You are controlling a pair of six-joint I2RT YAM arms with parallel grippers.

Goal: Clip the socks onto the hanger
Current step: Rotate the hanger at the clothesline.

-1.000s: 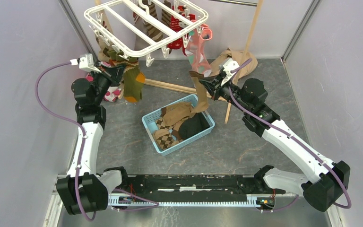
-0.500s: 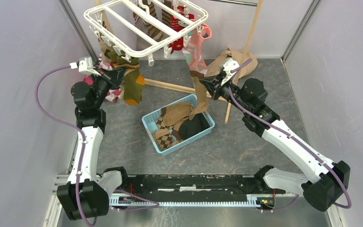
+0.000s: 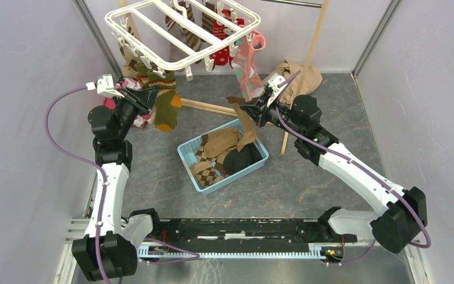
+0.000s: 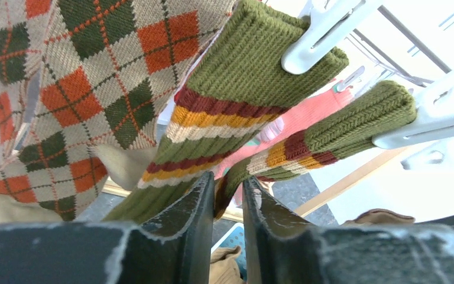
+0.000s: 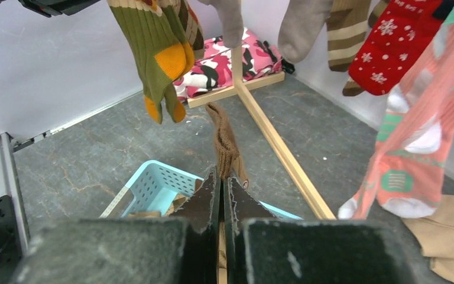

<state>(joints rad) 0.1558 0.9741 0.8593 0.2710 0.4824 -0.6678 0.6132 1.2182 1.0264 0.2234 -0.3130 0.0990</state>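
Near field: a blue basket sits on the floor between the two arms and holds several loose socks, tan and argyle among them.

Right gripper: the jaws are pressed together on a tan sock. The sock sticks up past the fingertips, and its lower length hangs down toward the basket's far corner. This sock is not clipped; it is held below the hanger's right end, near a hanging pink sock.

Left gripper: raised under the hanger's left end, jaws showing a narrow gap. The edge of one green sock lies at the fingertips. It is not pinched.

Hanger: white frame, hanging tilted at the far side. Two green socks with striped cuffs are each held at the cuff by a white clip. An argyle sock hangs just beside them. A red sock hangs farther along, next to the pink one.

Far field: the wooden stand has its base on the floor. A camouflage cloth lies against it, and a beige garment lies behind the right arm.
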